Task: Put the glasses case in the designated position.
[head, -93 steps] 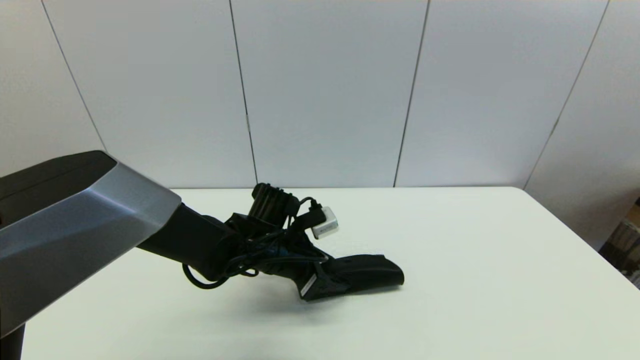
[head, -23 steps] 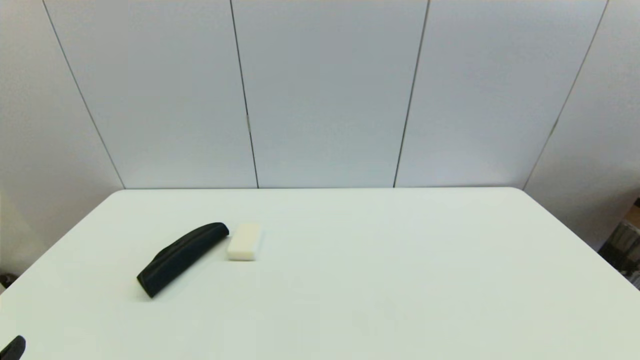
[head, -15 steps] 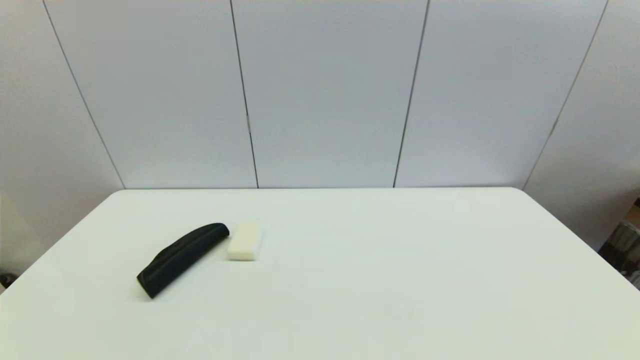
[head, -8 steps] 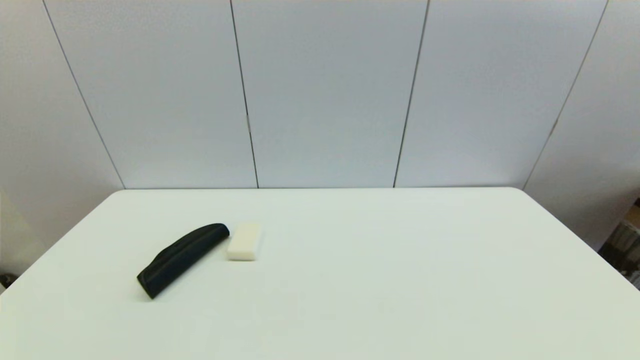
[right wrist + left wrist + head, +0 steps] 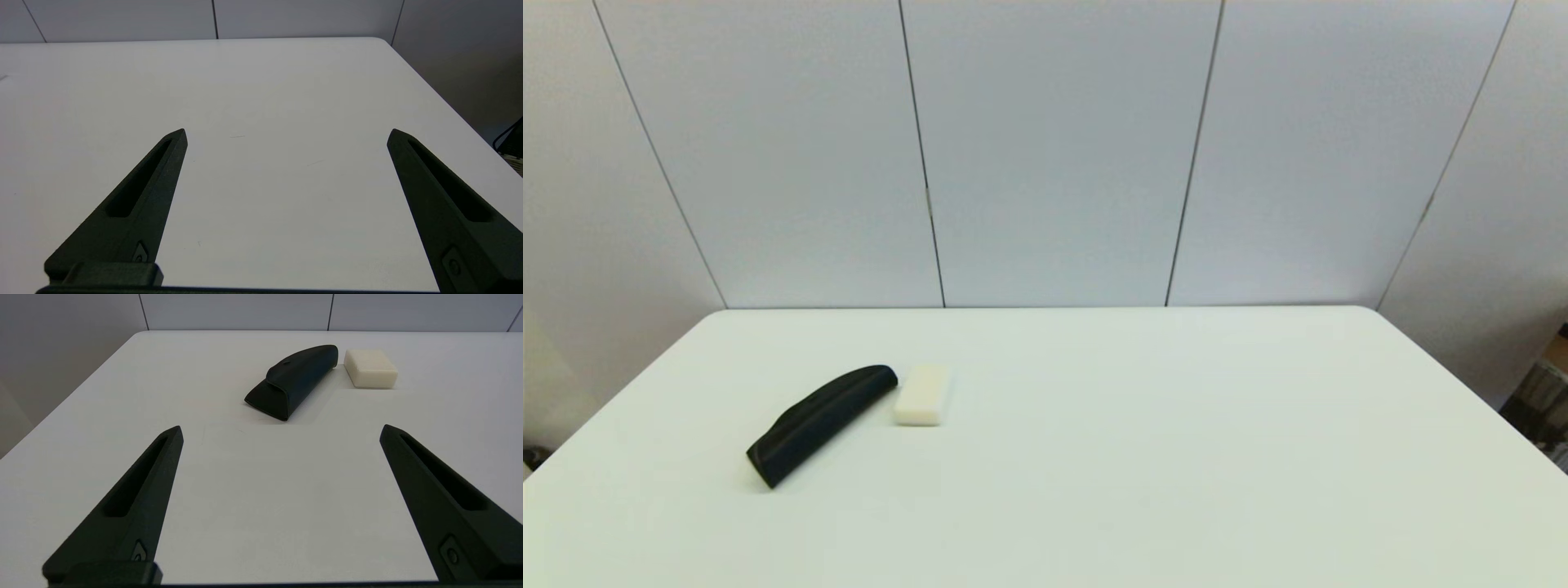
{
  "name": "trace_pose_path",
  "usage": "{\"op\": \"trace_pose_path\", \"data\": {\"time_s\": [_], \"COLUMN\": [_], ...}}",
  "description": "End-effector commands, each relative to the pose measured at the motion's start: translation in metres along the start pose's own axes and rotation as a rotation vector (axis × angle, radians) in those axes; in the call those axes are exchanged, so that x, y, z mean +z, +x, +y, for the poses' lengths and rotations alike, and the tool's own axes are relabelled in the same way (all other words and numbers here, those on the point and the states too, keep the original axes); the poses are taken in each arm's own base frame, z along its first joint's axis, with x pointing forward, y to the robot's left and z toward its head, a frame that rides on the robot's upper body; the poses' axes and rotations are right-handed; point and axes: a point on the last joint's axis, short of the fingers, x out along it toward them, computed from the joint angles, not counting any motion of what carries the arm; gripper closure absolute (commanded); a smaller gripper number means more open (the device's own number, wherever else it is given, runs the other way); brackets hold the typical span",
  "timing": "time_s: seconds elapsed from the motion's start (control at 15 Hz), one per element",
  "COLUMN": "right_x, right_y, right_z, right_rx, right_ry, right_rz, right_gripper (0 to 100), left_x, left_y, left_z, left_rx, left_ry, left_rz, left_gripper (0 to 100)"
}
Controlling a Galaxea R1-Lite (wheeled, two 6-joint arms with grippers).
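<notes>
Since the glasses case lies on the white table with neither arm showing in the head view, the placing step looks finished, though no marked spot is visible, so that is a judgement. Its rounded far end sits just beside the cream block, perhaps touching it (the gap is too fine to read), which seems the likeliest reference for the designated position.

From its wrist view, the left gripper is parked low near the table's front, well short of the case, its 2 fingers spread wide and holding nothing. On its side of the table, the right gripper is idle too, fingers equally wide apart over bare tabletop.

If anything remains, the next move would call only for keeping both arms clear of the case.

Matte black and oblong, the case has a domed top, a flap folded over its blunt near end, and lies flat at a diagonal on the table's left half.
</notes>
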Motion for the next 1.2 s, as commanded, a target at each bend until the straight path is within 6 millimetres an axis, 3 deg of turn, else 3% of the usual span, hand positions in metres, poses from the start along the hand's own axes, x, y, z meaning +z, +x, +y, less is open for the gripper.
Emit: {"op": "trace_pose_path", "data": {"time_s": [0.07,1.2], "right_x": [0.0000,0.0002], "right_y": [0.0000,0.0000], "right_z": [0.0000,0.0000], "right_rx": [0.000,0.000], "right_ry": [0.000,0.000], "right_rz": [-0.001,-0.002], "right_gripper": [0,0], "left_x": [0.0000,0.0000], "left_y": [0.0002,0.0002], "left_z": [0.0000,0.0000], "left_rx": [0.000,0.000], "left_ry": [0.000,0.000], "left_rz": [0.003,0.003], "left_gripper": [0,0]}}
